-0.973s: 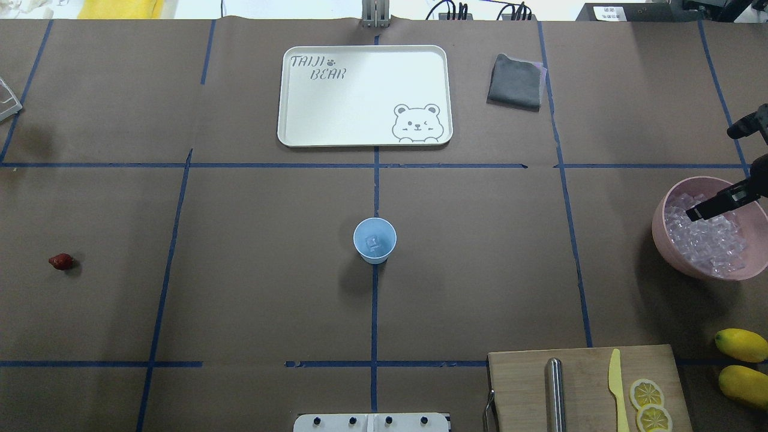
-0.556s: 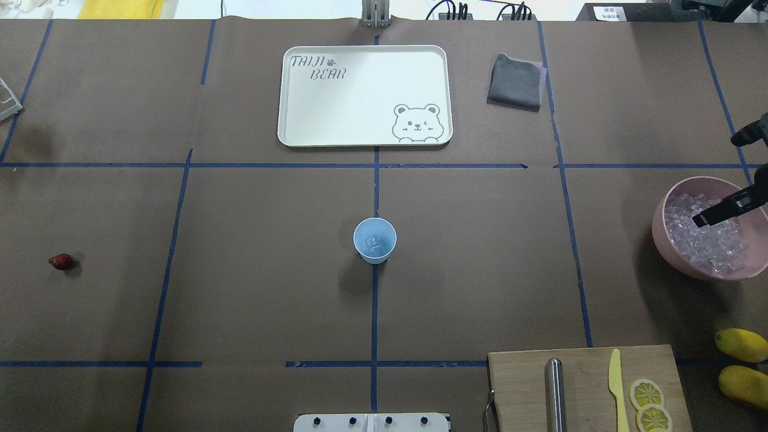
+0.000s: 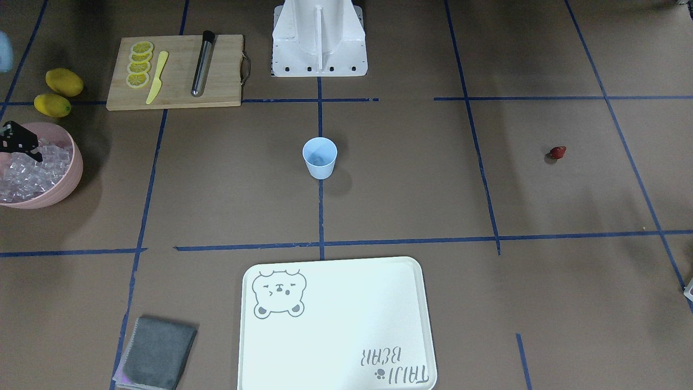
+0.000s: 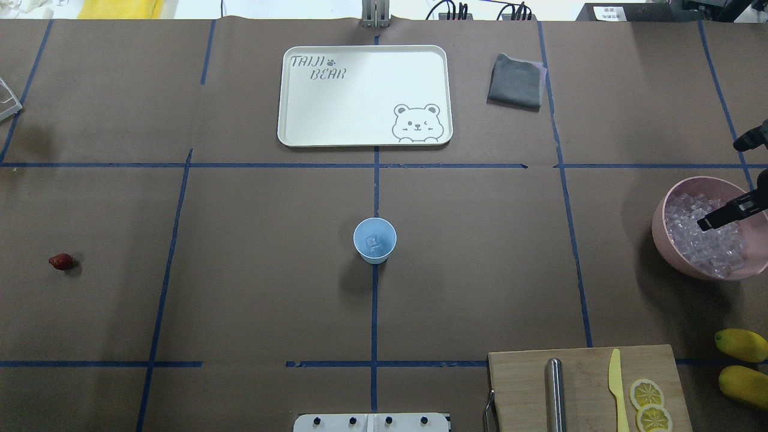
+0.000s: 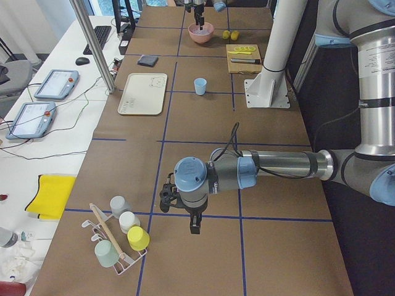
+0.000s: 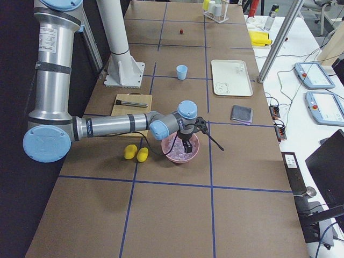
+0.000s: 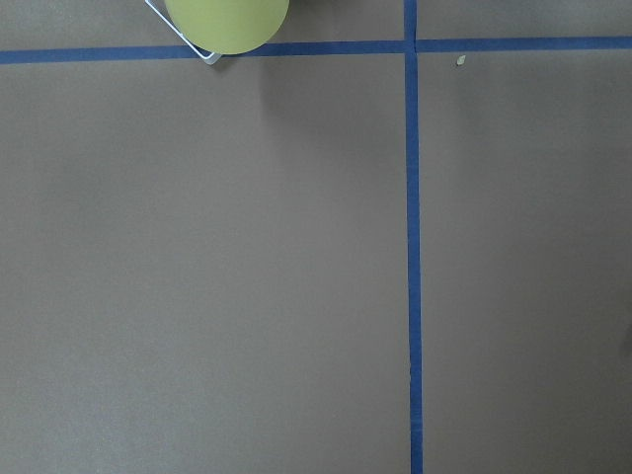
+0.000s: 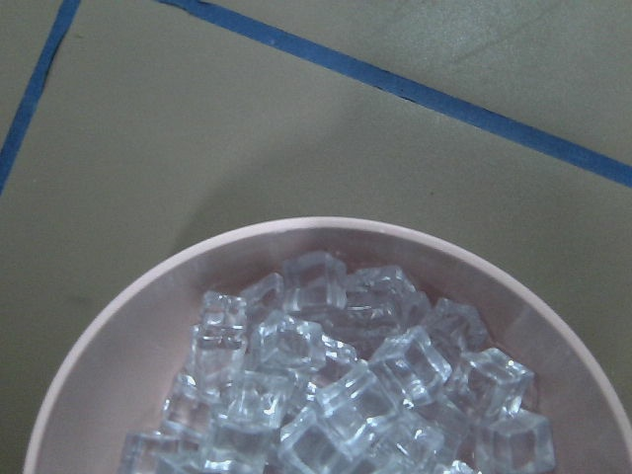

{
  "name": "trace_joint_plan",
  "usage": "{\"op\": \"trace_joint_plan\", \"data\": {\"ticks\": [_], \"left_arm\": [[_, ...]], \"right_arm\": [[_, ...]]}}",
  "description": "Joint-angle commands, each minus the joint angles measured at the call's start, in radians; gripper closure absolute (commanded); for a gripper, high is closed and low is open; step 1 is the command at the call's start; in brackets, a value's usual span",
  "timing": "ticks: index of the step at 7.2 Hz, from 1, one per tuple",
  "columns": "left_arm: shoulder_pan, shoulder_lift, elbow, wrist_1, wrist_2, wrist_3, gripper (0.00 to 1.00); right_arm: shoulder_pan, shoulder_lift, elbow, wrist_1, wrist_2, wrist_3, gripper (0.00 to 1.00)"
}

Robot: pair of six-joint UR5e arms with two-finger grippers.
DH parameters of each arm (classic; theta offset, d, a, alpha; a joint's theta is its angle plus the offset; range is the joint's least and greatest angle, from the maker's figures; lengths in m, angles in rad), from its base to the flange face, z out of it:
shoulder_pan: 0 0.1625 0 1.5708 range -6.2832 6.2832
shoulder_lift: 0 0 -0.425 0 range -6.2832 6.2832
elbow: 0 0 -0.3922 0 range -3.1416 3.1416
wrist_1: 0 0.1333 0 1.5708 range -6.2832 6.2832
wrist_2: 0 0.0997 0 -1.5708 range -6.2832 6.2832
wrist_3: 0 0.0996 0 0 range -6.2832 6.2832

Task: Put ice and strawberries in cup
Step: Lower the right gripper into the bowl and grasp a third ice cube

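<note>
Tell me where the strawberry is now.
In the overhead view the strawberry lies at the far left, roughly level with the blue cup at centre.

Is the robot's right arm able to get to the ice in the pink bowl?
Probably yes. The right gripper hangs right over the ice, which lies uncovered in the bowl, with nothing between them.

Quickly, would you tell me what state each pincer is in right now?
Left pincer: cannot be told.
Right pincer: cannot be told.
</note>
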Motion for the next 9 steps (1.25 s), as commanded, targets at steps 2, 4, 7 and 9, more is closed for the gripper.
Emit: {"op": "trace_joint_plan", "data": {"ticks": [2,4,7,9], "left_arm": [[0.0,0.0,0.0,0.0,-0.001,-0.001,0.0],[0.0,0.0,0.0,0.0,-0.001,0.0,0.0],[0.0,0.0,0.0,0.0,0.001,-0.001,0.0],[0.0,0.0,-0.002,0.0,-0.001,0.0,0.0]], "right_arm": [[0.0,0.0,-0.022,0.002,0.0,0.001,0.17],[0.0,0.0,-0.023,0.002,0.0,0.001,0.2],[-0.001,0.0,-0.028,0.002,-0.003,0.002,0.35],[-0.001,0.003,-0.026,0.002,-0.005,0.002,0.77]]}}
